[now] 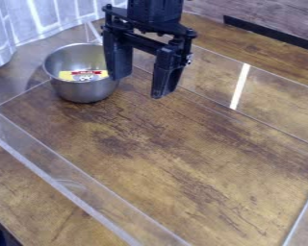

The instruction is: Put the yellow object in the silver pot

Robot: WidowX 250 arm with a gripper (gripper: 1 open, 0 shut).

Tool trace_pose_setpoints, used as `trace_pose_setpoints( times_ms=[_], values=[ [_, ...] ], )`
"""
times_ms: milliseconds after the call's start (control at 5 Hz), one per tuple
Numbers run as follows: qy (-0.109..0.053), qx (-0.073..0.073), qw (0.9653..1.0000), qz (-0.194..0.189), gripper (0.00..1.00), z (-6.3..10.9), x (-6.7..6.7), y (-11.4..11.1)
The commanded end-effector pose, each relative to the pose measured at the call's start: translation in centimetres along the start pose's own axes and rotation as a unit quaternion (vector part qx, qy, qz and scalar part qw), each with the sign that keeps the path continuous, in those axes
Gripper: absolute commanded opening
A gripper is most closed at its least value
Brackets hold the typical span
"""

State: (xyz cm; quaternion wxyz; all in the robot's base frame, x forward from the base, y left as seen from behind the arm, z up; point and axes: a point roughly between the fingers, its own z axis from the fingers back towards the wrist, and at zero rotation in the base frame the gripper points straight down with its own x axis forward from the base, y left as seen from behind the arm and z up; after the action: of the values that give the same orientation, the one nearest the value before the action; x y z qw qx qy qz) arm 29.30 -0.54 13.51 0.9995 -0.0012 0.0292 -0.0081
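Observation:
The silver pot [80, 73] stands at the left rear of the wooden table. Inside it lies the yellow object [85, 74], flat on the bottom, with a red patch and dark marks showing. My black gripper [141, 83] hangs pointing down just right of the pot, its left finger [119, 62] close over the pot's right rim and its right finger [166, 81] over bare wood. It stands open, and nothing is between the fingers.
A wooden table top [183, 163] with a clear raised edging [66, 183] running along its front left. A pale curtain-like backdrop [35, 19] hangs behind the pot. Light glare streaks [242, 85] mark the right side.

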Motion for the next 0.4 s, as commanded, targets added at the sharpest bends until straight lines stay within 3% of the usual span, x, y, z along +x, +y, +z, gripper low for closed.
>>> trace_pose_setpoints(
  times_ms=[0, 200],
  values=[
    [0.003, -0.003, 1.0000, -0.007, 1.00, -1.52, 0.41, -0.33],
    [0.000, -0.013, 0.9999, 0.000, 1.00, -1.25, 0.94, 0.61]
  ],
)
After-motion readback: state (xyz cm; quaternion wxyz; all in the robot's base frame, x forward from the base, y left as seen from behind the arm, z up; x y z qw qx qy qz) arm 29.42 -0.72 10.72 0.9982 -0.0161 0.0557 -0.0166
